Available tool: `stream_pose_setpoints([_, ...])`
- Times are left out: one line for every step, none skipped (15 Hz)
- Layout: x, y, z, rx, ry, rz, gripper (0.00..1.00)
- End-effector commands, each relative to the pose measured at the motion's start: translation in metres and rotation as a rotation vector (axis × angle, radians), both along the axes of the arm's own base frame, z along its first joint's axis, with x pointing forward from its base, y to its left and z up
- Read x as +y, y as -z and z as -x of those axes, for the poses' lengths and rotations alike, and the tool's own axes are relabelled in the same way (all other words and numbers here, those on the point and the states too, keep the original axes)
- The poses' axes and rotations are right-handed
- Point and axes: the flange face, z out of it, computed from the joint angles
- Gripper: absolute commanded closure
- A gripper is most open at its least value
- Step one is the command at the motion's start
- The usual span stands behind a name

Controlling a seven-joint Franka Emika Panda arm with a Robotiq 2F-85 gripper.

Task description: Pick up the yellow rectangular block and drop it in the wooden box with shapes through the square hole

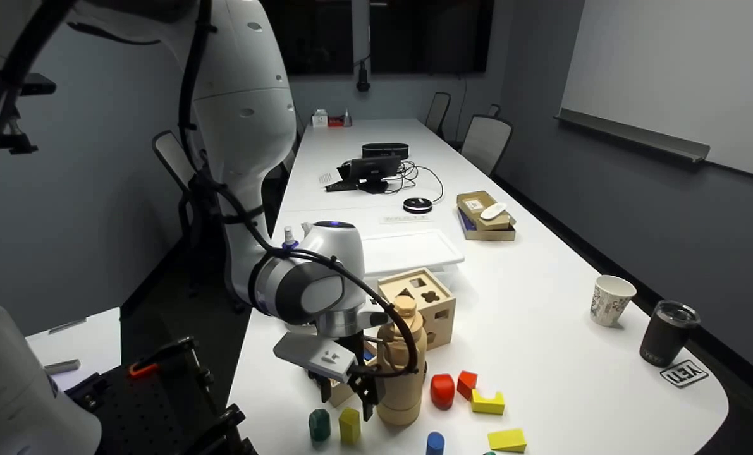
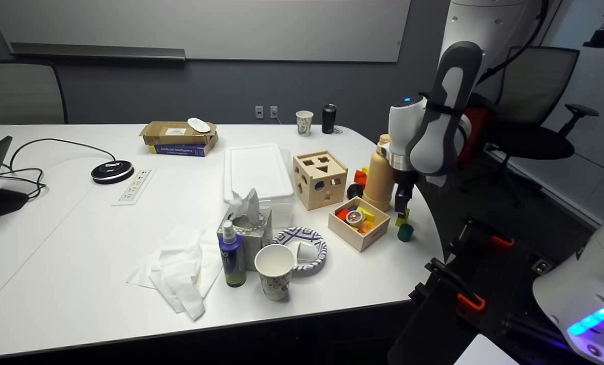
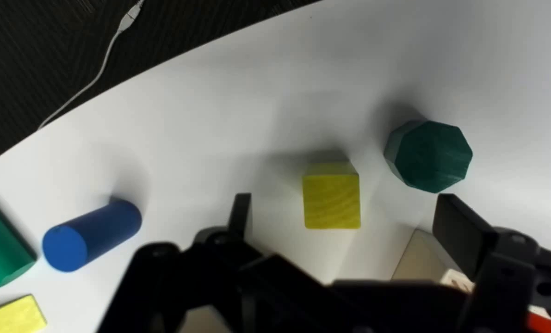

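In an exterior view we look along the conference table (image 1: pixel 528 316) from its rounded end; in an exterior view, across it to the whiteboard (image 2: pixel 286 30). Both share the shape-sorting box (image 2: pixel 314 177). The wrist view (much nearer) faces steeply down.

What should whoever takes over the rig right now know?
Gripper: open, holding nothing, close to the yellow block.
Block: upright on the table, dark green block beside it.
Wooden box with shapes: beside the white-lidded tub; square hole on top.
Done: block framed between the jaws in the wrist view, ungrasped.
Left: grasp, lift past the tan bottle, drop through that hole.
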Motion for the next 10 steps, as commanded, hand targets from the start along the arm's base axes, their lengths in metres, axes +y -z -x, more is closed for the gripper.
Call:
stream_pose_setpoints([0.003,0.012,0.011,0.016,0.003,0.002,0.0])
stream_pose_setpoints([0.004,0.014,0.012,0.02,-0.003,0.001,0.0])
stream_pose_setpoints([0.005,0.015,0.011,0.022,-0.005,0.002,0.0])
stream_pose_setpoints([0.005,0.018,0.01,0.02,-0.01,0.004,0.0])
stream_pose_setpoints([0.005,0.019,0.01,0.019,-0.012,0.006,0.0])
stream_pose_setpoints([0.006,0.022,0.008,0.017,-0.016,0.007,0.0])
stream_pose_setpoints([0.007,0.025,0.008,0.017,-0.018,0.007,0.0])
stream_pose_setpoints([0.008,0.028,0.008,0.019,-0.02,0.006,0.0])
stream_pose_setpoints([0.009,0.034,0.011,0.033,-0.023,0.006,0.0])
stream_pose_setpoints([0.01,0.041,0.014,0.05,-0.024,0.007,0.0])
